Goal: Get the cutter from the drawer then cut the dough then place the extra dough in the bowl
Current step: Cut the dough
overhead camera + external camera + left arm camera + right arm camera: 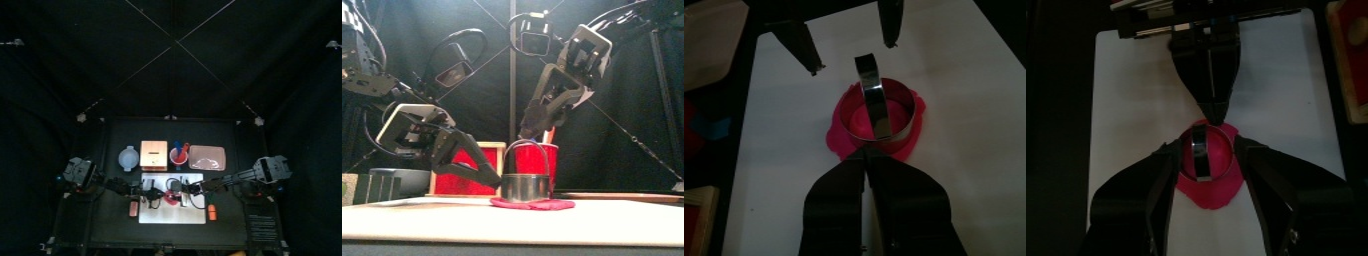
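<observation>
The round metal cutter with a wire handle was stood on the flat pink dough disc, reached by both sets of jaws.
The left gripper had its jaws narrowed to a point at the cutter's wall, judged to be resting against it to steady it on the white cutting board. The right gripper had its jaws spread wide either side of cutter and dough, probably so the cutter could be gripped.

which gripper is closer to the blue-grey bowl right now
left. the left gripper is left of the cutter, on the blue-grey bowl's side; the right gripper hangs over the cutter from the right, farther off.
</observation>
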Tool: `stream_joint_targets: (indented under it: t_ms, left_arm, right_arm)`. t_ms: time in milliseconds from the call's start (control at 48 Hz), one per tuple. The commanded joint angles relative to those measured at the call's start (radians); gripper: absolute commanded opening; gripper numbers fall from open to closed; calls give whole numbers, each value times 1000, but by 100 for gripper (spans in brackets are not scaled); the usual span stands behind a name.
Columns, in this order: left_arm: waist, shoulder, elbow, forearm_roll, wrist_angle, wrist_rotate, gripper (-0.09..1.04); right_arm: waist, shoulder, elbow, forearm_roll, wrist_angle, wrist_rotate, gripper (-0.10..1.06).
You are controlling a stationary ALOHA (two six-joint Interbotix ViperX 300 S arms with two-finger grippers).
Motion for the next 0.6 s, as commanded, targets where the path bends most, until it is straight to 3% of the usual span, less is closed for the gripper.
stream_joint_targets:
  t_ms: [21,604]
  left_arm:
    - [-3,-2,-23,0,-6,0,46]
    - [-3,40,-41,-3,34,0,45]
  right_arm:
    - [-3,-18,-23,2,-3,0,82]
    - [8,38,-44,3,31,-2,82]
